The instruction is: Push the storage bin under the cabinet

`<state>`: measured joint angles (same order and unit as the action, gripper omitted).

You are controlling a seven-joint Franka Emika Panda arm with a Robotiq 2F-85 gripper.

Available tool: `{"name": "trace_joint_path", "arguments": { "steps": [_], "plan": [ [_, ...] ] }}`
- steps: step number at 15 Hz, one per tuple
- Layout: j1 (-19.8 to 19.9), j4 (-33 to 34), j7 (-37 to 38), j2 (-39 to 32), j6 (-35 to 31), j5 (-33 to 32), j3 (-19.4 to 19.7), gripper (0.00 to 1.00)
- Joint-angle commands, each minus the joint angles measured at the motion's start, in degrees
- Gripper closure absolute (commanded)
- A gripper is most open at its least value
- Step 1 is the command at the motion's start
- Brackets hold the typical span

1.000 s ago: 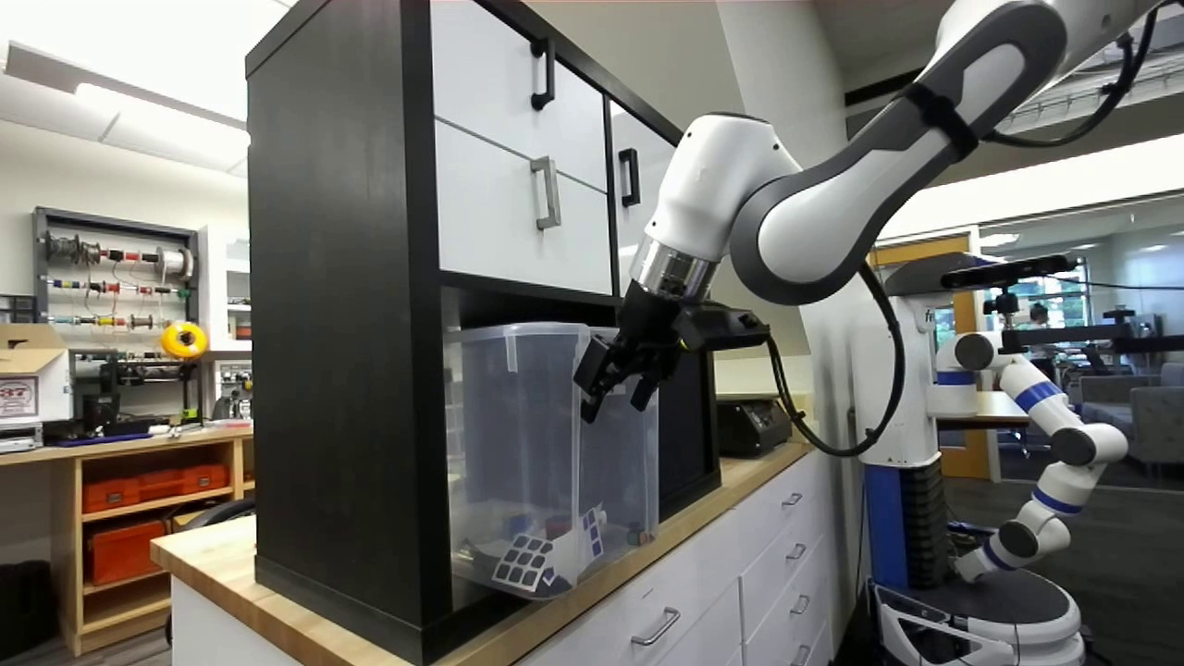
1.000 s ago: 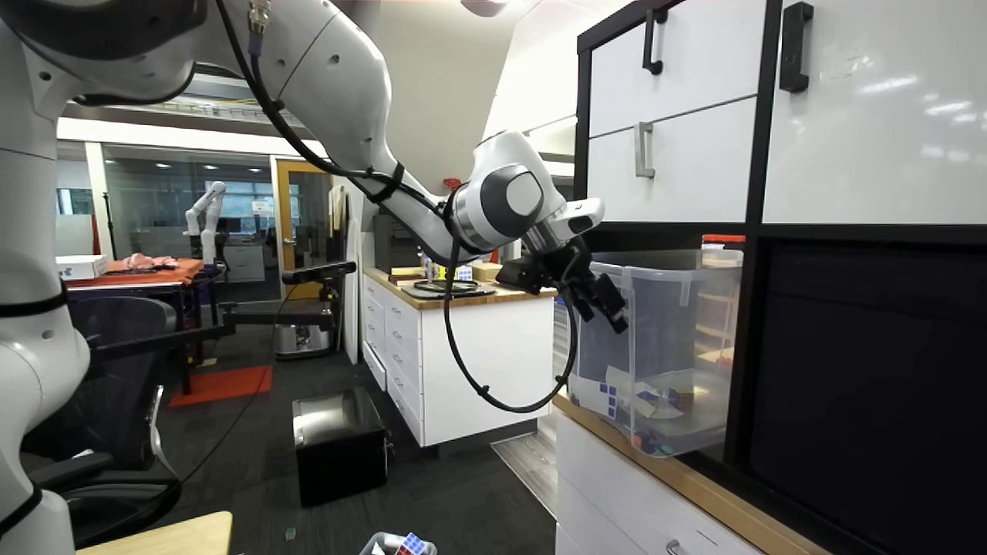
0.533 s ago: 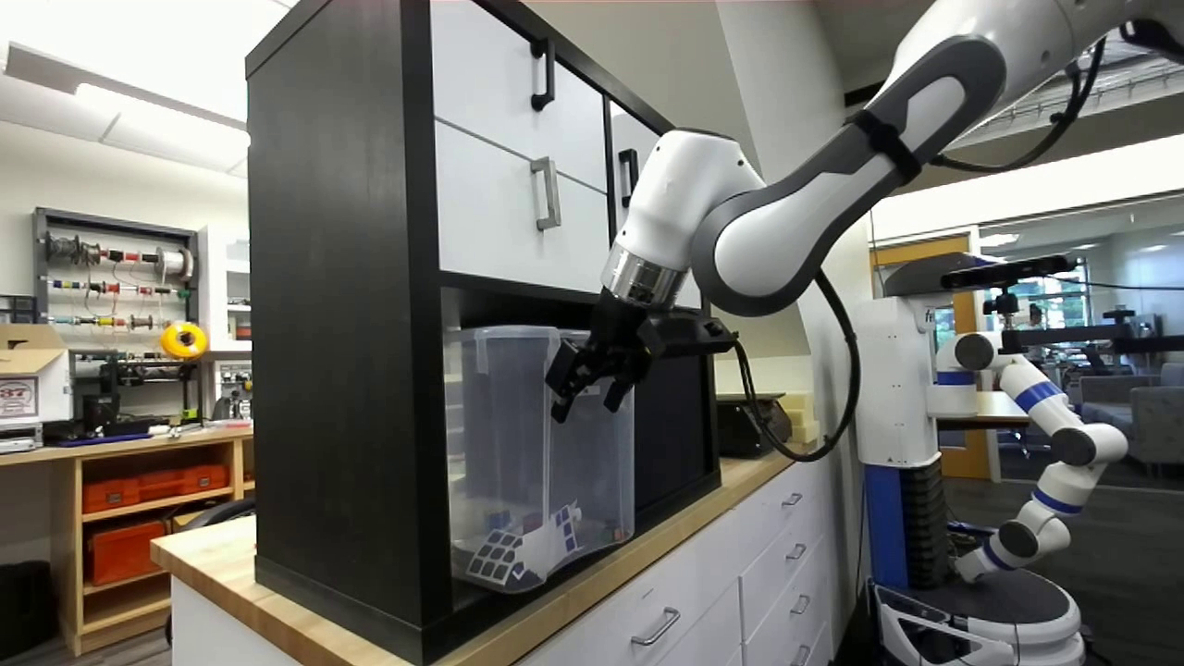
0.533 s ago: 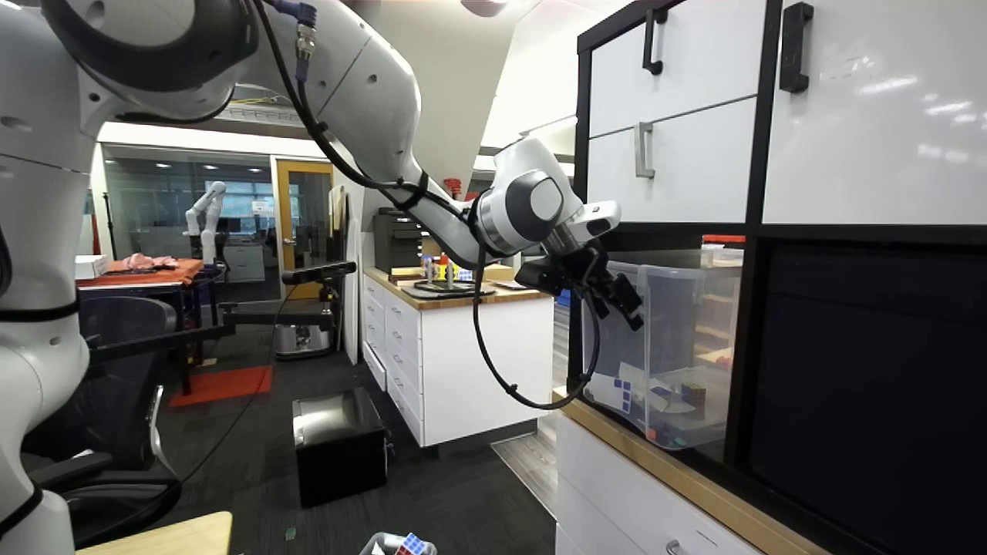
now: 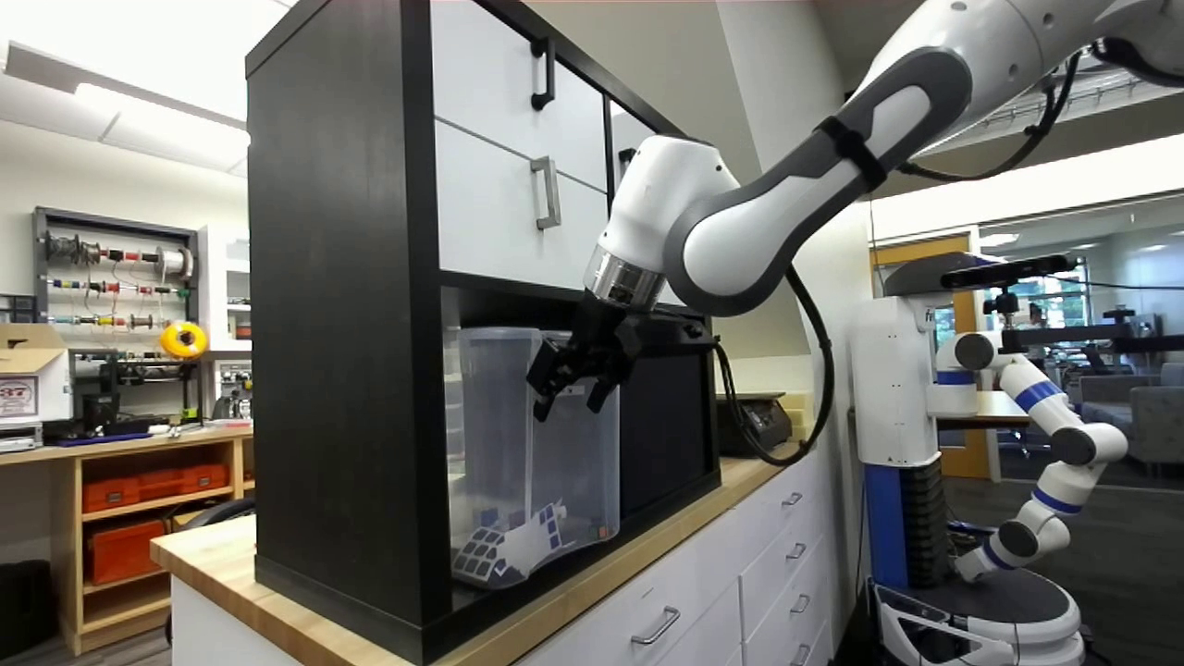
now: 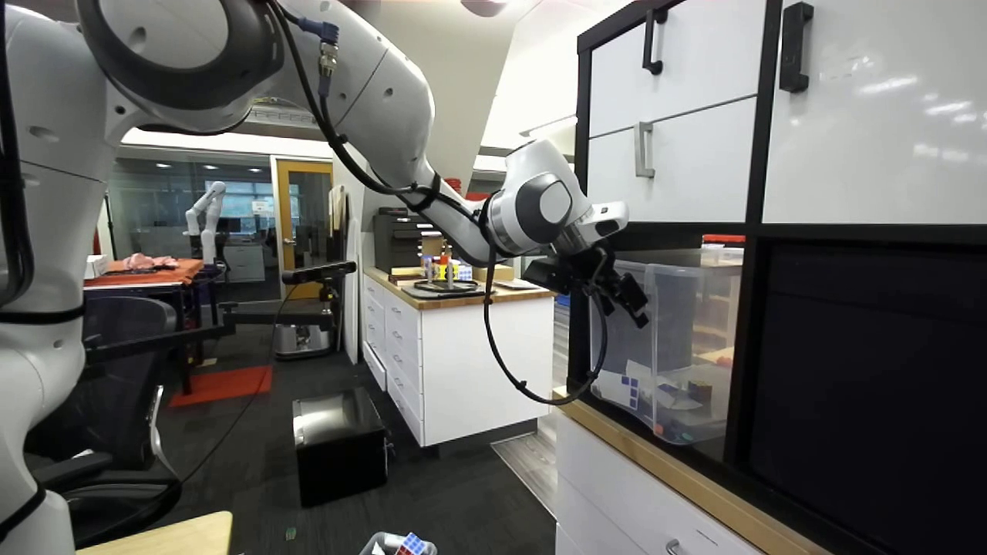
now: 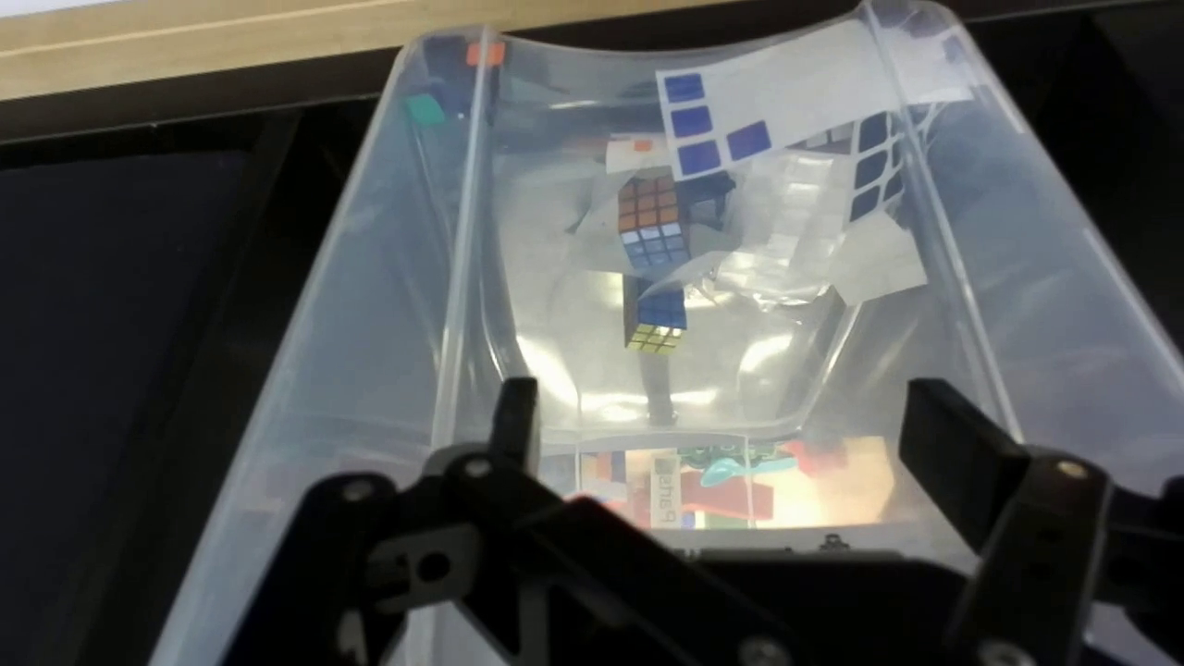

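In an exterior view, reads “37” on a carton (image 5: 35, 377) at nine o'clock, “fe” on a white robot (image 5: 891, 398) at three; blurs on a label (image 7: 664, 490) at five in wrist view.

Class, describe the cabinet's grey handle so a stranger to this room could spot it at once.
Find the tall black cabinet with white fronts, on a wooden countertop. Above the clear storage bin, two of those fronts sit one over the other. On the lower one is the grey handle; the cabinet's other handles in view are black.

So in an exterior view there's a black box (image 6: 339, 451) on the floor (image 6: 439, 493), red mat (image 6: 224, 385) farther back, chair (image 6: 116, 397) off left.
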<state>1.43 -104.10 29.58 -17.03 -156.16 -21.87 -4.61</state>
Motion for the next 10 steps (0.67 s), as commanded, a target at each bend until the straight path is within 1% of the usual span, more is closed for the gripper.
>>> {"name": "trace_joint_path", "arguments": {
  "steps": [1, 4, 6, 10],
  "plan": [
    [-3.69, -4.23, -5.75, 5.24, 1.58, 7.36, 1.81, 0.00],
    [-4.67, -7.59, -10.12, 8.76, 2.28, 13.41, 0.76, 0.00],
    [-5.25, -9.56, -12.72, 11.36, 4.65, 16.49, 0.06, 0.00],
    [-6.74, -13.00, -13.98, 16.51, 7.86, 17.37, -0.29, 0.00]
  ]
}}
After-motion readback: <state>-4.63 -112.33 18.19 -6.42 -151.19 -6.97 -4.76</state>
